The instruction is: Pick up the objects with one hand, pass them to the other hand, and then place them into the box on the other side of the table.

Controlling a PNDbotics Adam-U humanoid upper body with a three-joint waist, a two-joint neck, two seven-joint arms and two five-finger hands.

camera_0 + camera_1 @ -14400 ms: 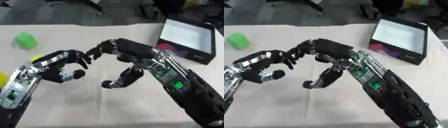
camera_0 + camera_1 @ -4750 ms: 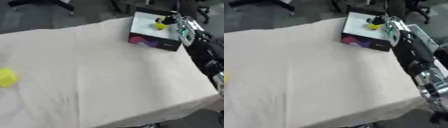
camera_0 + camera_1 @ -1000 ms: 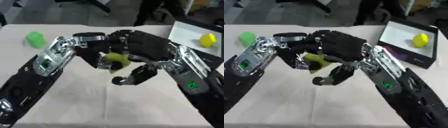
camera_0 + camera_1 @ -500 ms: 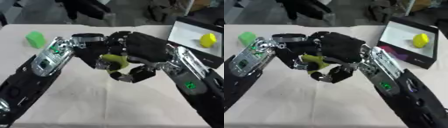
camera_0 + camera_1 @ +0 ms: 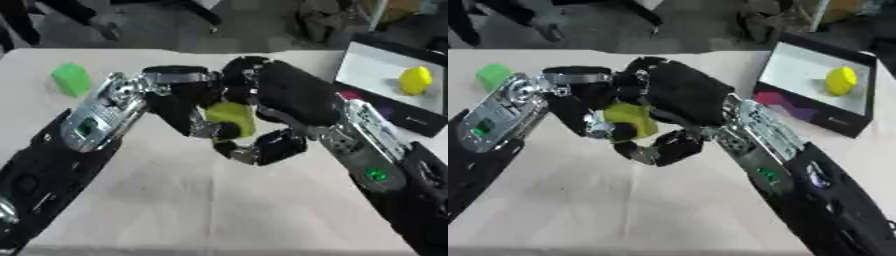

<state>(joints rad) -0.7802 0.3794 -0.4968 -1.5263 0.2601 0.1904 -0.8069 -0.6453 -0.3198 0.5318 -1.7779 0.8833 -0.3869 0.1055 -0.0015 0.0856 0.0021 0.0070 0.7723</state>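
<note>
A yellow-green block (image 5: pixel 232 116) sat at the frame's centre, above the table (image 5: pixel 175 200), with the left hand (image 5: pixel 188 102) and right hand (image 5: pixel 284 100) both curled around it. A yellow object (image 5: pixel 415 80) lay in the box (image 5: pixel 372 60) at upper right, and a green block (image 5: pixel 70 78) stood at upper left.

Both arms angled inward, left hand (image 5: pixel 188 102) and right hand (image 5: pixel 284 102) meeting mid-view, fingers curled

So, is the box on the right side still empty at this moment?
No, a yellow object already lies inside the box, on its white floor.
</note>
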